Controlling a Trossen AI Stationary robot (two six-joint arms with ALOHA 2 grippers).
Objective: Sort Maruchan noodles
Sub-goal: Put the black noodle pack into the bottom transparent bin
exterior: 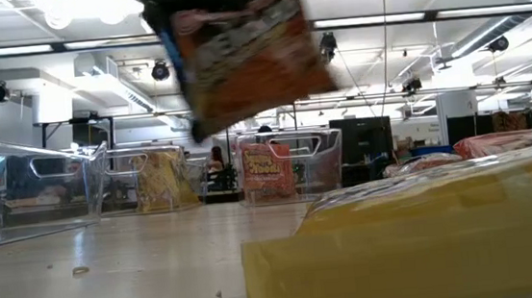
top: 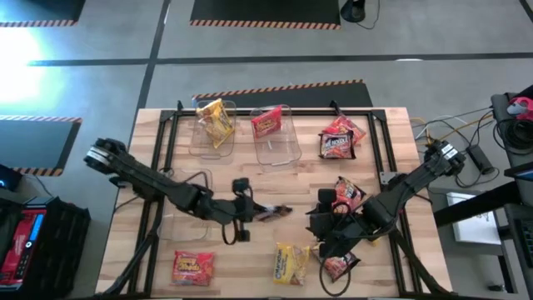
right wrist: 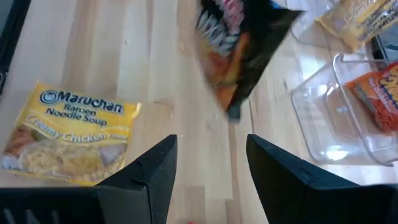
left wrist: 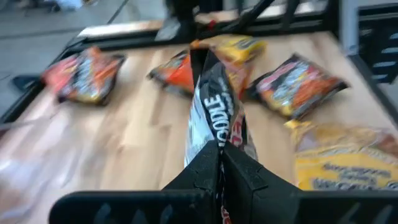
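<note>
My left gripper is over the middle of the table, shut on a dark brown-red noodle packet that shows in the air in the low view and the right wrist view. My right gripper is open near the table's right near part and touches nothing. A yellow packet lies flat on the table in front of it. Other packets lie flat: red-orange, yellow, dark ones. My left gripper pinches the dark packet between its two shut fingers at the packet's near end. The fingers come about level from the table's left. The packet sticks out beyond them on edge, lifted clear of the table.
Two clear bins stand at the far side, one holding a yellow packet, one a red-orange packet. A third clear bin sits on the left. A black frame runs around the tabletop. Bare wood lies between the bins and my grippers.
</note>
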